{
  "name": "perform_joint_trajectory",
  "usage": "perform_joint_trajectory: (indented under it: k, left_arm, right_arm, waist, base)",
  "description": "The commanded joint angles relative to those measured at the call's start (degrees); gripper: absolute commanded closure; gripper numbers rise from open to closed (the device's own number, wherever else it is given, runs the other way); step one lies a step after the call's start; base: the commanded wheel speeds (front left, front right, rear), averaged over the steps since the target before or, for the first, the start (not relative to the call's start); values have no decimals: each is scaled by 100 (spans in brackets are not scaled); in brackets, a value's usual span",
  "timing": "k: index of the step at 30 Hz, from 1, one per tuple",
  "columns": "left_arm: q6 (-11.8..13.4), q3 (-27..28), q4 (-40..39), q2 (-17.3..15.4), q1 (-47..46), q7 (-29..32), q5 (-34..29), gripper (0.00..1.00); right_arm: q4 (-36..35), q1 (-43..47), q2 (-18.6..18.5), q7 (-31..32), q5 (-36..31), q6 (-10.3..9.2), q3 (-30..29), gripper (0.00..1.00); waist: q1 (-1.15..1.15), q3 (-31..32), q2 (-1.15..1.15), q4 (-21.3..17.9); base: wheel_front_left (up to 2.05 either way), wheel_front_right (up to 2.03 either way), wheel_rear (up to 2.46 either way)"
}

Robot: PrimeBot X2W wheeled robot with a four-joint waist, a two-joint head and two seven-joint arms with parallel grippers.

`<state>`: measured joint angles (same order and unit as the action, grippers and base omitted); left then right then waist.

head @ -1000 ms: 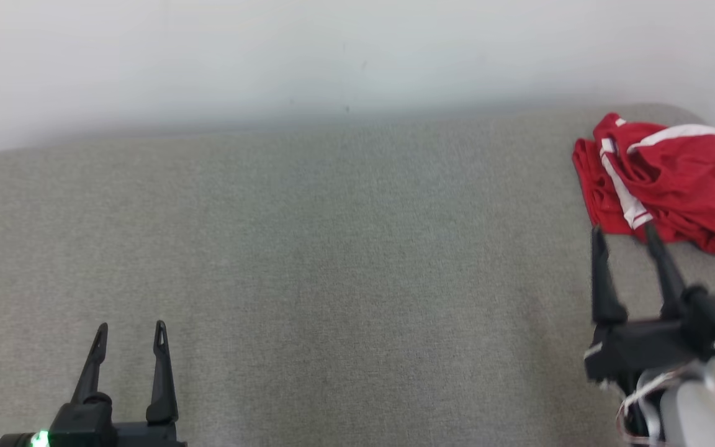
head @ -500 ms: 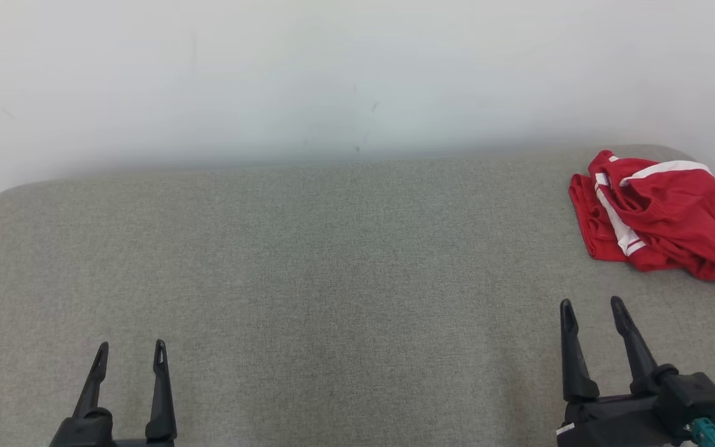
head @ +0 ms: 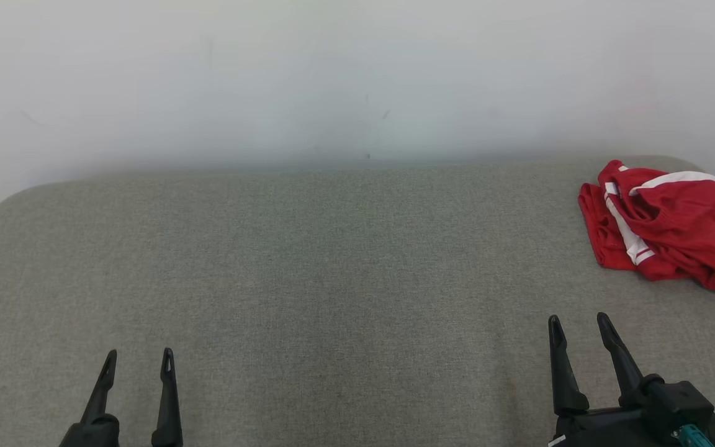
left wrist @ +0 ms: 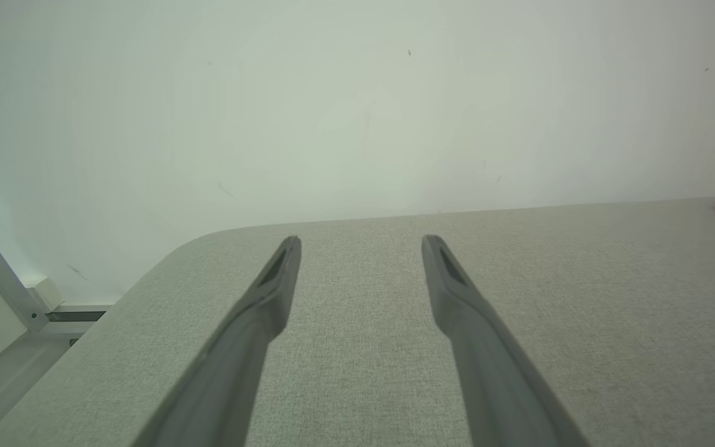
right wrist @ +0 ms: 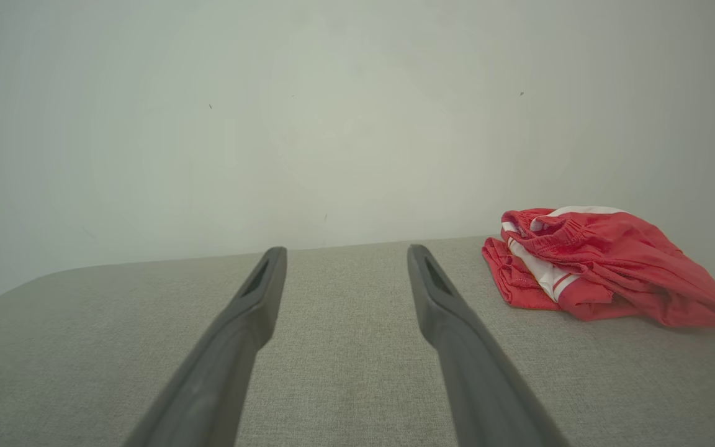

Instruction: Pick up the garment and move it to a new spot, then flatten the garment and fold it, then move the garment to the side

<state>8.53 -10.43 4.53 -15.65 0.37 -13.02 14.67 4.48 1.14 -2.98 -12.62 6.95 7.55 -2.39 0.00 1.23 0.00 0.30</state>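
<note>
Nearest, the left tool (head: 139, 354) and right tool (head: 579, 318), each with two long dark fingers, are hovering spread apart and empty over the grey fabric-covered worktop (head: 332, 279). The right tool has drawn back from the cloth it was hovering near a second ago. The red fabric garment with white stripes (head: 674, 230) is lying bundled at the far right corner, likely placed aside.

A grey fabric-covered surface (head: 308, 279) lies before a plain white wall (head: 332, 74).

Red garment (head: 674, 236) lies bunched on grey surface (head: 332, 279).
</note>
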Motion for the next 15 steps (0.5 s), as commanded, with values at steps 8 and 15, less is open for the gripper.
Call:
perform_joint_trajectory:
  k: [8,15]
  left_arm:
    - [2,-7,65,-10,61,-32,93,0]
    - [43,-6,29,-15,79,-3,151,0]
  right_arm:
    - [107,-69,20,-4,-3,-13,19,0]
    - [134,-85,20,-5,23,-13,26,0]
  waist:
    - [0,-3,0,37]
    - [0,-19,0,34]
  base:
    - [0,0,0]
    - [0,0,0]
